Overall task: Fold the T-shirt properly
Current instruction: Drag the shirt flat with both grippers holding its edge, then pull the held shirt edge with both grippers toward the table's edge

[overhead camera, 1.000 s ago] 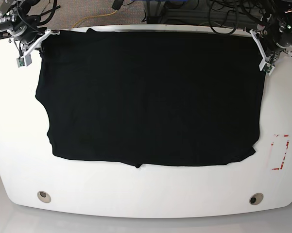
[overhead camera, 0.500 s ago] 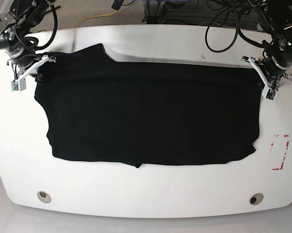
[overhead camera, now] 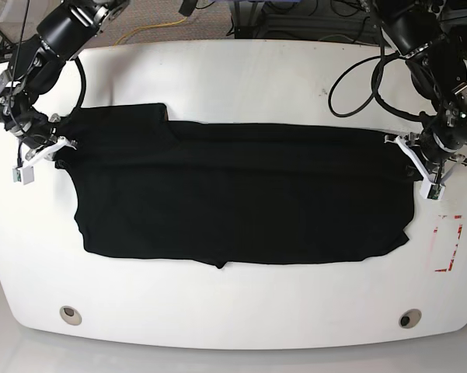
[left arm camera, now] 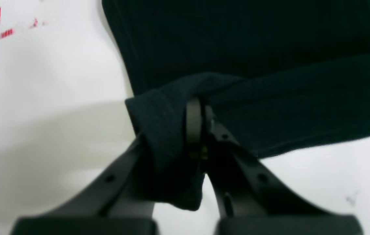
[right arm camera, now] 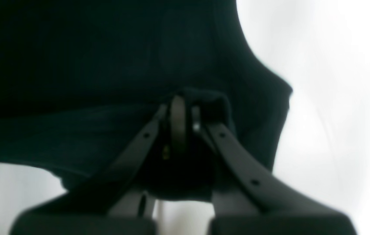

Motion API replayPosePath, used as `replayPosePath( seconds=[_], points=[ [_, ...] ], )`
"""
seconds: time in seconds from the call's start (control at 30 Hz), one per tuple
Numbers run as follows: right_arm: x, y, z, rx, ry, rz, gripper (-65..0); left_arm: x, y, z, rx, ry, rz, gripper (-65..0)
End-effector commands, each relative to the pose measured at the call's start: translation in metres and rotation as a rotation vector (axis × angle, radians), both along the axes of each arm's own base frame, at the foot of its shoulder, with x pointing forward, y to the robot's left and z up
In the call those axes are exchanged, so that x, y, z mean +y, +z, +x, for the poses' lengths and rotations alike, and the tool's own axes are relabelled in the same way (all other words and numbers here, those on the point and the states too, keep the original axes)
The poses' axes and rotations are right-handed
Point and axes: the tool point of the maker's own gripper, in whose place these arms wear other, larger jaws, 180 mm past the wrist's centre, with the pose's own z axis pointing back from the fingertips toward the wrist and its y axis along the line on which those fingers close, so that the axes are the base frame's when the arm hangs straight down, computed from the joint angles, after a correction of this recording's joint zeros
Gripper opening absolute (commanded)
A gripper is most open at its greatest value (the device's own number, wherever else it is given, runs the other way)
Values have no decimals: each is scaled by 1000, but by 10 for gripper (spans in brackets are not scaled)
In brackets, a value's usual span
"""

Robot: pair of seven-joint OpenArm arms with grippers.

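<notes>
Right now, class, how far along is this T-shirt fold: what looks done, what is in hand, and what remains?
Done: the T-shirt lies spread on the white table. In hand: the left gripper and the right gripper are each shut on a far corner, carrying that edge over the cloth toward the near hem. Left: laying the edge down, then the remaining folds; no finished crease shows yet.

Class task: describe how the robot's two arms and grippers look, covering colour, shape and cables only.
Both arms are black and jointed, with loose black cables looping along them. The left gripper and right gripper each have slim black tapering fingers with small holes. White brackets sit at each wrist.
</notes>
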Motion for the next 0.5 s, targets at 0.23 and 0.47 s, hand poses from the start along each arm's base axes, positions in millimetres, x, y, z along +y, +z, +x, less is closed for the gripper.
replayPosePath(
  seconds=[0.23, 0.47],
  points=[
    [11, 9, 65, -124, 48, 64, -650, 16, 2, 35, -4, 45, -9, -632],
    [2, -2, 76, -124, 33, 80, -469, 16, -18, 36, 53, 53, -57, -361]
  ],
)
